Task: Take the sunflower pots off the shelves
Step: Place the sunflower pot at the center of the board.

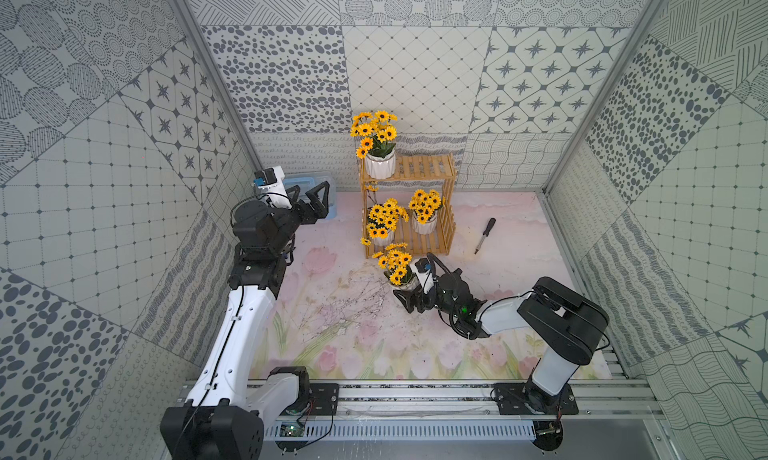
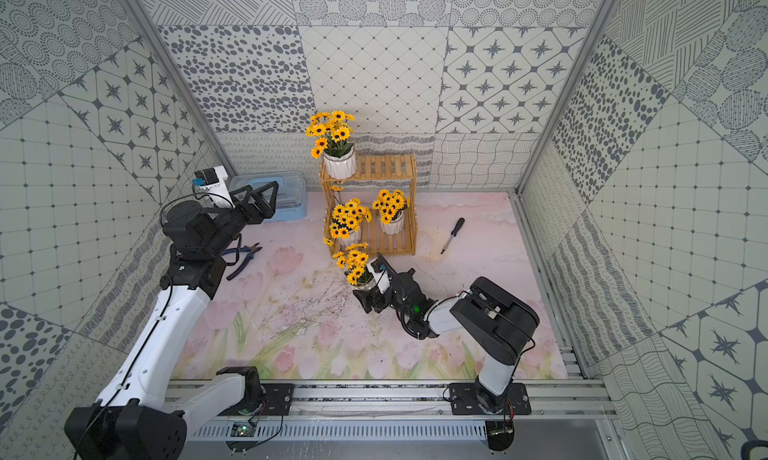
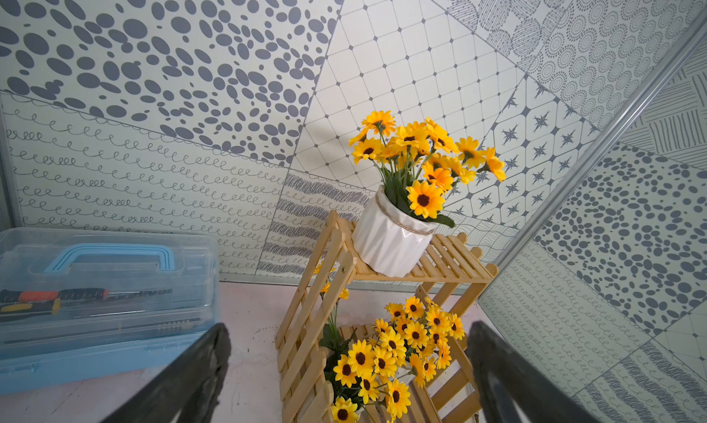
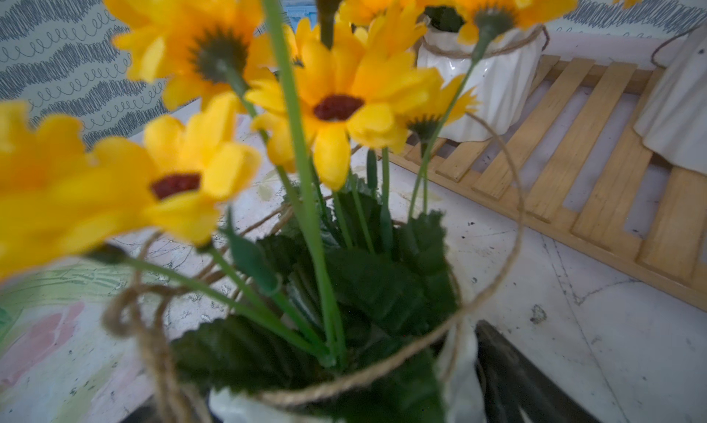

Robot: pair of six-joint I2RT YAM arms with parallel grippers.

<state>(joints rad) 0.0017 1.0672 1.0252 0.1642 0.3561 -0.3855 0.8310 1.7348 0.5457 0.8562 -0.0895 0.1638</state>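
Observation:
The wooden shelves (image 1: 428, 169) (image 2: 390, 169) stand at the back of the mat. One sunflower pot (image 1: 380, 164) (image 3: 390, 245) sits on the left end of the top tier. On the bottom tier are two more, a left pot (image 1: 382, 238) and a right pot (image 1: 424, 225). Another sunflower pot (image 1: 409, 282) (image 2: 365, 283) is off the shelves, just in front of them, and my right gripper (image 1: 409, 289) (image 4: 336, 402) is shut on its white body. Whether it rests on the mat I cannot tell. My left gripper (image 1: 307, 194) (image 3: 350, 340) is open and empty, raised left of the shelves.
A blue-and-clear toolbox (image 2: 286, 196) (image 3: 95, 287) sits in the back left corner under the left gripper. A black screwdriver (image 1: 484, 235) lies right of the shelves. Blue-handled pliers (image 2: 243, 258) lie by the left arm. A dried twig (image 1: 345, 300) is printed mid-mat.

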